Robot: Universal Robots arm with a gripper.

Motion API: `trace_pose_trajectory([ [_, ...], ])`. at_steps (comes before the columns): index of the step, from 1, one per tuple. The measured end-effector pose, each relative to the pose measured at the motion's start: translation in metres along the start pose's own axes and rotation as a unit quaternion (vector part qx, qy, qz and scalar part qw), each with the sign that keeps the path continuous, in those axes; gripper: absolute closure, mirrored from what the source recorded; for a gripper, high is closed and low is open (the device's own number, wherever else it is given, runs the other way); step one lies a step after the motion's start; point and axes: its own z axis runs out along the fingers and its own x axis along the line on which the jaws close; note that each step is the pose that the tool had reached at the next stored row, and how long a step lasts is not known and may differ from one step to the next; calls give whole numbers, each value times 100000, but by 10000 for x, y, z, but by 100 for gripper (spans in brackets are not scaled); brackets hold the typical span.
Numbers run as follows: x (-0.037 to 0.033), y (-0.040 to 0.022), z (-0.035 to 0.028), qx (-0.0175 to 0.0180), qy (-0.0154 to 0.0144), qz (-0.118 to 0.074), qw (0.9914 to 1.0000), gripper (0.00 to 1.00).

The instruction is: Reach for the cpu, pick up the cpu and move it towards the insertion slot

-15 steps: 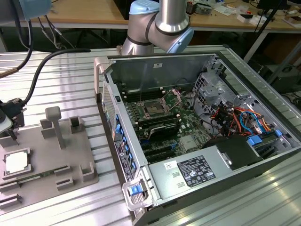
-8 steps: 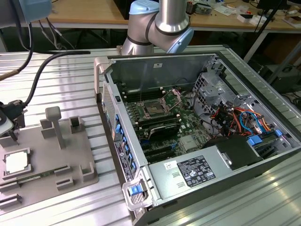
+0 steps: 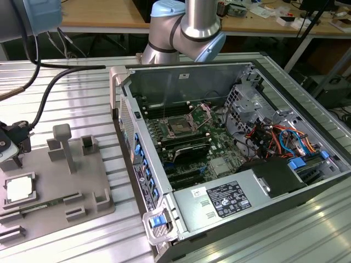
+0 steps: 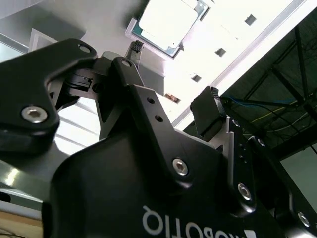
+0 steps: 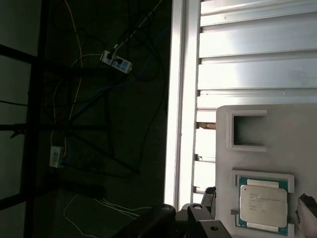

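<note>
We've got the gripper [image 4: 171,74] spread wide, holding nothing, over the grey tray [image 3: 93,170]. The cpu [image 5: 262,203] lies flat in a tray pocket, below it and off to one side. Best square the fingers [image 4: 208,114] to its edges (thin chip, tips easily). The insertion slot [image 3: 180,126] sits well off the tray, inside the case [image 3: 219,71]. Our height above the chip is hard to judge.
</note>
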Motion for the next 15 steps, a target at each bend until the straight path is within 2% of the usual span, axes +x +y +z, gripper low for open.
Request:
trace_pose_trajectory([
  [3, 0, -1, 37, -22, 236, 498, 99998, 32],
  [15, 0, -90, 116, -26, 238, 539, 99998, 32],
])
